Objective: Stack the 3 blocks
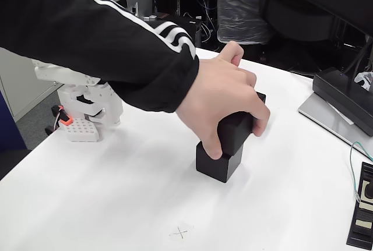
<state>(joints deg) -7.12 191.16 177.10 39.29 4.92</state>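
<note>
A black cube (218, 166) rests on the white table (116, 204) near the middle. A second black cube (238, 131) lies on top of it, turned a little askew, and a person's hand (224, 96) grips it from above. Past the fingers a black corner (260, 96) sticks out; I cannot tell whether it belongs to that cube or to a third one. The arm's white base (87, 108) stands at the left, partly behind the person's black striped sleeve (87, 35).
A flat black device (344, 96) lies on a grey slab at the right edge. Another black device with a label (362, 216) and a green cable (352, 169) sit at the lower right. A pencil cross (181, 233) marks the table front. A bag-wrapped bundle (239, 6) stands behind.
</note>
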